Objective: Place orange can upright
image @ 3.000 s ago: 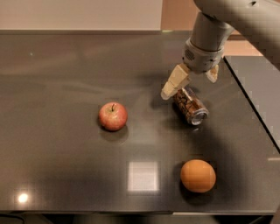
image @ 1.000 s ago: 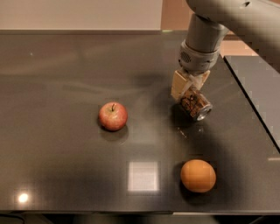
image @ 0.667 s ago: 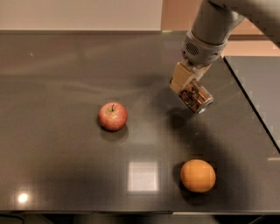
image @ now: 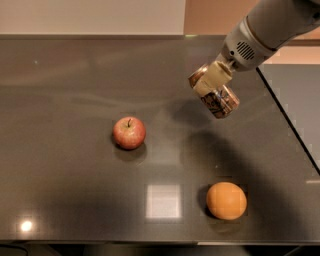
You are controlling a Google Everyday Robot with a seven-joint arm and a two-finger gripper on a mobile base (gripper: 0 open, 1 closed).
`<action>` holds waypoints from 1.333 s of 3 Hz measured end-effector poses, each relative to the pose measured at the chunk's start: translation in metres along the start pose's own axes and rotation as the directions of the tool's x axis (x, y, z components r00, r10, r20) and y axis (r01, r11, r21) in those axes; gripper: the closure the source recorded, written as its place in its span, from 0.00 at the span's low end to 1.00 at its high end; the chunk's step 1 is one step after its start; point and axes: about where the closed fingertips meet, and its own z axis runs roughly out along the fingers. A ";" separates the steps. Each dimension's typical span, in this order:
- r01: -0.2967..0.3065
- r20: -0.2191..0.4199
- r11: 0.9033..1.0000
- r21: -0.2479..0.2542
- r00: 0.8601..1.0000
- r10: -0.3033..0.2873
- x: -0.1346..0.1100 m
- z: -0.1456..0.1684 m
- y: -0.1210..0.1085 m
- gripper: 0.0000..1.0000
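Single high view, down over table (image: 75,200); hand (image: 213,88) with orange can (image: 223,102) upper right

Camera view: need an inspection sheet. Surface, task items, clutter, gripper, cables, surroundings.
Surface: dark glossy table, with a square light glare near the front edge.
Job's things: orange can, tilted, held above the table at the right rear, not upright.
Clutter: red apple left of centre; orange fruit at the front right. The two sit apart.
Gripper: gripper at the upper right, closed on the orange can.
Cables: nothing seen.
Surroundings: pale wall behind the table.
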 end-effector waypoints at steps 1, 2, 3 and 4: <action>0.083 0.158 0.996 -0.030 0.984 -0.078 -0.007 -0.008 0.001 1.00; 0.143 0.330 0.987 -0.069 0.937 -0.113 -0.007 -0.008 0.002 1.00; 0.188 0.466 0.978 -0.087 0.876 -0.127 -0.001 -0.010 0.005 1.00; 0.221 0.578 0.971 -0.095 0.806 -0.127 0.009 -0.015 0.006 1.00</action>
